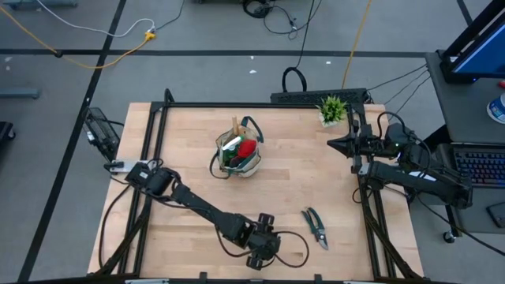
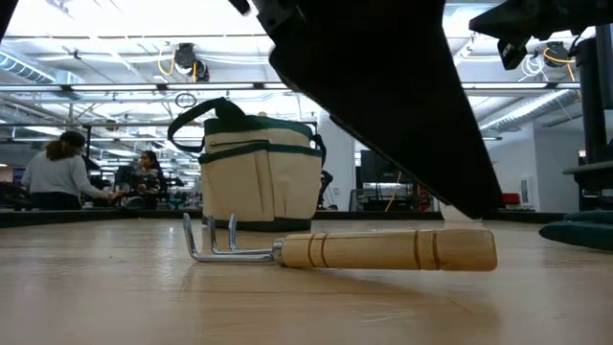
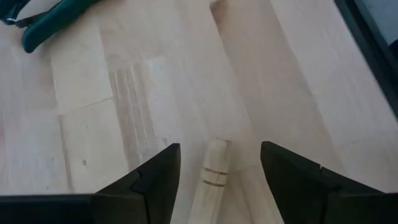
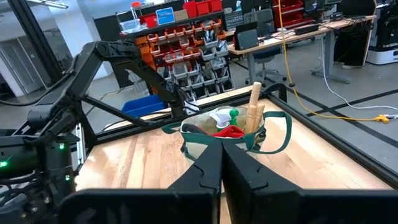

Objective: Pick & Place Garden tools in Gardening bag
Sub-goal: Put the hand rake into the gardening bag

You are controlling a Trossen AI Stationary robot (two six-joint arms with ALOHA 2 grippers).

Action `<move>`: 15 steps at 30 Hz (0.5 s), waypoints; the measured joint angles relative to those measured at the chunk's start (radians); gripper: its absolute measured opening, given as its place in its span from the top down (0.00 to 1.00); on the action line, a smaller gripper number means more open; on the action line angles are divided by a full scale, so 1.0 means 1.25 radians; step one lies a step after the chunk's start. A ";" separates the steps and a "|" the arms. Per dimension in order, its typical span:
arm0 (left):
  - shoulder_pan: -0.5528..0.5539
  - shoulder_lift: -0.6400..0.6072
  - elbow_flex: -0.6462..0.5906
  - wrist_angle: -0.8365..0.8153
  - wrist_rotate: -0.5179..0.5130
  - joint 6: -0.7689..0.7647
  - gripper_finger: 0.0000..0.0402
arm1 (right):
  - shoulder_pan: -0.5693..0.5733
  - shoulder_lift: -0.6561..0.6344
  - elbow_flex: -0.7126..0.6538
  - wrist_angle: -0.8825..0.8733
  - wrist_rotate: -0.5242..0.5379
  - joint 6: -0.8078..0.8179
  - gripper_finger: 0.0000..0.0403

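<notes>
Bag mostly packed, two tools left on the counter

The counter (image 1: 189, 150) lies broadly bare around the central gardening bag (image 1: 239, 155), already holding several tools; left gripper (image 1: 263, 251), fingers wide, straddles the rake (image 2: 345, 249) handle by the near edge, the pruning shears (image 1: 316, 226) lie nearby; right gripper (image 1: 335, 144) waits shut at the far-right rail

Grey floor (image 1: 197, 28) around the table, crossed by dark tape lines, yellow and white cables. Keyboard (image 1: 477, 167) on desk at right. Low view: open ceiling with pipes and strip lights (image 2: 115, 43); two people (image 2: 59, 172) far left. Right wrist view: shelving with red bins (image 4: 186, 43), desks (image 4: 292, 34).
</notes>
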 joint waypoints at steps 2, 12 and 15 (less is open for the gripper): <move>0.004 0.001 -0.002 0.000 -0.001 0.001 0.43 | 0.000 0.000 0.000 0.000 0.000 0.000 1.00; 0.018 0.000 -0.044 0.039 0.015 0.002 0.43 | 0.000 0.000 0.000 0.000 0.000 0.000 1.00; 0.019 0.001 -0.046 0.036 0.018 0.011 0.43 | 0.000 0.000 0.000 0.000 0.000 -0.001 1.00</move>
